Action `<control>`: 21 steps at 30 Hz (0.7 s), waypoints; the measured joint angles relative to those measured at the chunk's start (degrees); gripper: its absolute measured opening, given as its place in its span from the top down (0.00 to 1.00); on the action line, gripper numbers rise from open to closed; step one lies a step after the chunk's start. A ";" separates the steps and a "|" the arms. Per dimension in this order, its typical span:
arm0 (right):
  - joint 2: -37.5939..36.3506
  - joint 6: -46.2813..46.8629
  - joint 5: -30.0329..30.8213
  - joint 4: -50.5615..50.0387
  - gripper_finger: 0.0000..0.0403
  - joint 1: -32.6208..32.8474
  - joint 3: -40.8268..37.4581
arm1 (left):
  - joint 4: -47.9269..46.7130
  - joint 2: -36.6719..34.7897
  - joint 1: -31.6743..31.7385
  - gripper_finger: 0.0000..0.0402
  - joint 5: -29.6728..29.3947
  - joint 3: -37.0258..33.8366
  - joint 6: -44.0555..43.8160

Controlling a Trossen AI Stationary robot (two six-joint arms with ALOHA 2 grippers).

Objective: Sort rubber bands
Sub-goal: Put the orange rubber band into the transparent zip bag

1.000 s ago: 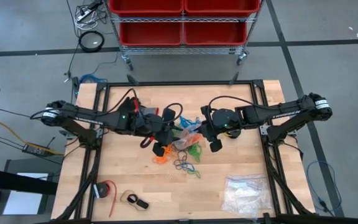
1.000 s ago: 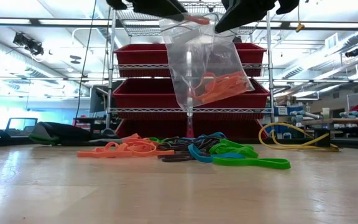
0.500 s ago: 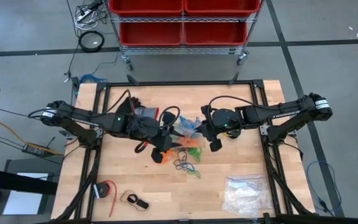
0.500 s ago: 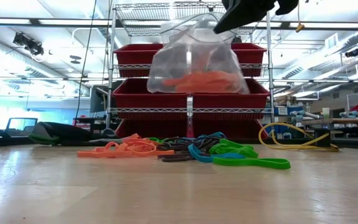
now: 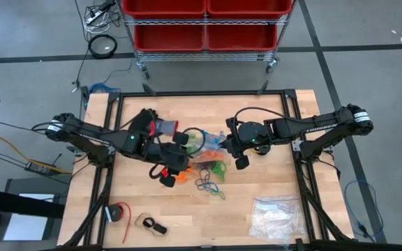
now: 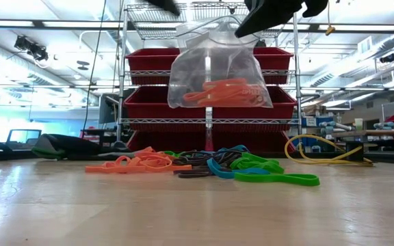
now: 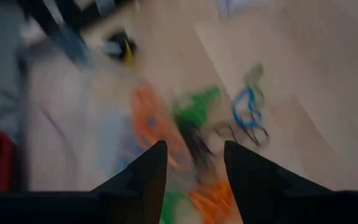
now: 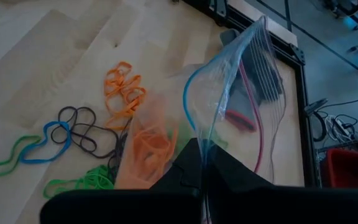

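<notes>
A clear zip bag (image 6: 214,75) with orange rubber bands (image 6: 221,91) lying in its bottom hangs above the table's middle. My right gripper (image 5: 227,148) is shut on the bag's top. Its mouth gapes open in the right wrist view (image 8: 229,81). Loose orange (image 6: 139,162), black (image 6: 193,171), blue (image 6: 219,168) and green (image 6: 273,176) bands lie in a pile on the table under the bag. The pile also shows in the high view (image 5: 208,178). My left gripper (image 5: 168,174) is open and empty, left of the bag and over the pile's left edge. My right gripper pinches the bag's rim (image 8: 202,144) between its two shut fingers, at one side of the open mouth. The fingers come from above and the table's right side, slanting down (image 6: 255,20). The bag hangs below them, clear of the table, with slack walls.
A second clear bag of whitish pieces (image 5: 274,216) lies at the near right. A red roll (image 5: 119,213) and a small tan object (image 5: 152,224) lie at the near left. A wire shelf with red bins (image 5: 204,24) stands beyond the far edge. A yellow cable (image 6: 320,154) lies far right.
My left gripper has let go of the bag's top and drawn back toward the table's near left. The bag, earlier stretched tall between both grippers, now hangs from my right gripper alone. It has sagged wider, and the orange bands have settled level in its bottom.
</notes>
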 joint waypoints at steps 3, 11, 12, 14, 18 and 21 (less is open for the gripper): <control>0.00 0.01 0.01 0.02 1.00 0.00 0.00 | 0.42 -0.28 -0.37 0.58 0.39 -4.93 -4.63; -0.02 0.85 0.01 0.17 1.00 0.15 0.00 | 20.92 -0.50 -1.36 0.58 2.07 -26.28 -15.55; -0.02 0.87 0.01 0.20 1.00 0.15 0.00 | 24.41 -0.50 -1.36 0.58 2.18 -28.75 -16.82; -0.02 0.89 -0.01 0.20 1.00 0.15 0.00 | 30.19 -0.50 -1.36 0.58 2.15 -33.29 -19.24; -0.02 0.90 -0.02 0.23 1.00 0.13 0.00 | 40.52 -0.52 -1.33 0.58 0.22 -40.34 -22.40; -0.02 0.90 -0.02 0.40 1.00 0.01 0.00 | 47.99 -0.50 -0.64 0.59 -0.22 -45.01 -24.51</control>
